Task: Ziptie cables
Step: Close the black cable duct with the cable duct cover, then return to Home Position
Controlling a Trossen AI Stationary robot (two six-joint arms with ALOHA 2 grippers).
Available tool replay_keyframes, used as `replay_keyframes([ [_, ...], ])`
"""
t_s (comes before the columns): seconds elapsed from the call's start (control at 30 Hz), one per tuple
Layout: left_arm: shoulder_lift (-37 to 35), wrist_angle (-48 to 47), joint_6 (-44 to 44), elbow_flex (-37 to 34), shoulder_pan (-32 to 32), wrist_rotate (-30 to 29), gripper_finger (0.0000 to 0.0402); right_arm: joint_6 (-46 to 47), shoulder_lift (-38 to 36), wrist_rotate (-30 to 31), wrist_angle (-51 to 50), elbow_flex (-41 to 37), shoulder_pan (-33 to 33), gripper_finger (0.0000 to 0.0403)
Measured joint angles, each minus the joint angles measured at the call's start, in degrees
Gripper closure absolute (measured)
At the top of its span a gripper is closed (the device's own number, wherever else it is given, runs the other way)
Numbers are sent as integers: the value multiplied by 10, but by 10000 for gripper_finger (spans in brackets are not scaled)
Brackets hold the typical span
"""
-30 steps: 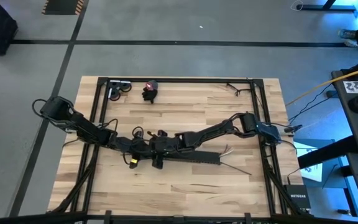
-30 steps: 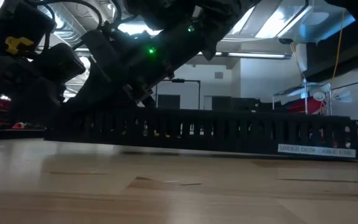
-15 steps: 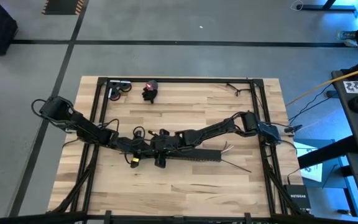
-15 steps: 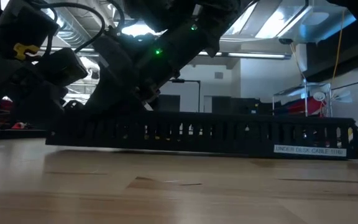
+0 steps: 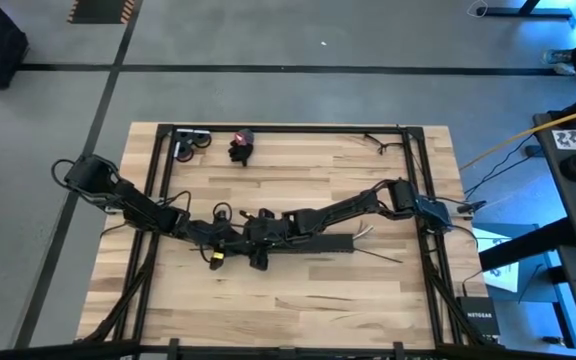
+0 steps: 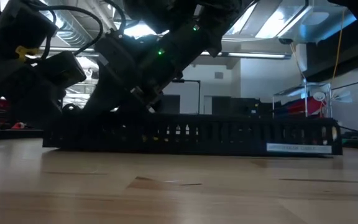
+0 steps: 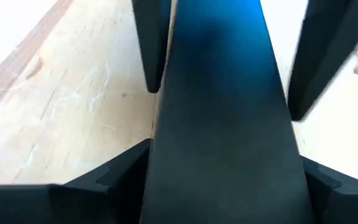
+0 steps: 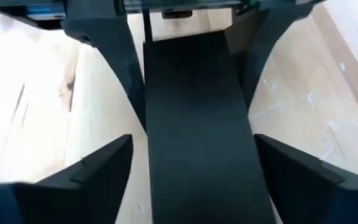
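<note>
The box [image 5: 480, 322] at the table's corner reads "NETGEAR" (the bar's [image 6: 191, 134] label is illegible).

The table [image 5: 298, 300] is pale wood in glued strips, smooth and faintly scratched, with a soft sheen. The long slotted bar [image 6: 191, 134] looks like matt black plastic. The fingers [image 8: 79, 177] look like dull dark plastic too.

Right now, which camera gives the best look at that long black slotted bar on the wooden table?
The low view: the long black slotted bar shows side-on, slots and white label visible. From above, the arms cover the left end of the bar. Both wrist views see only a dark strip, and, between jaws standing apart from it.
</note>
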Motion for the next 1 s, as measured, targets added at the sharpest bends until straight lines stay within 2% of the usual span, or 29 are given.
replay_keyframes([
  [0.1, -20, -8, -7, 0, 0, 1, 117, 1, -5, -4, 2, 0, 0, 70],
  [0.2, -47, -26, -12, 1, -4, 1, 100, -2, -23, 13, -4, 0, 0, 70],
  [0.37, -111, -64, 15, 1, -5, 1, 87, -30, -62, 52, -45, 1, 0, 86],
  [0.57, -210, -77, 45, 1, 4, 1, 86, -35, -119, 57, -122, 1, 0, 106],
  [0.77, -317, -86, 31, 3, 16, 1, 86, -7, -192, 57, -174, 1, 0, 132],
  [0.87, -358, -149, -2, 29, 32, 1, 100, 11, -231, 61, -202, 1, 0, 154],
  [1.0, -381, -289, 11, 100, 60, 0, 156, 29, -273, 61, -225, -11, 0, 194],
])
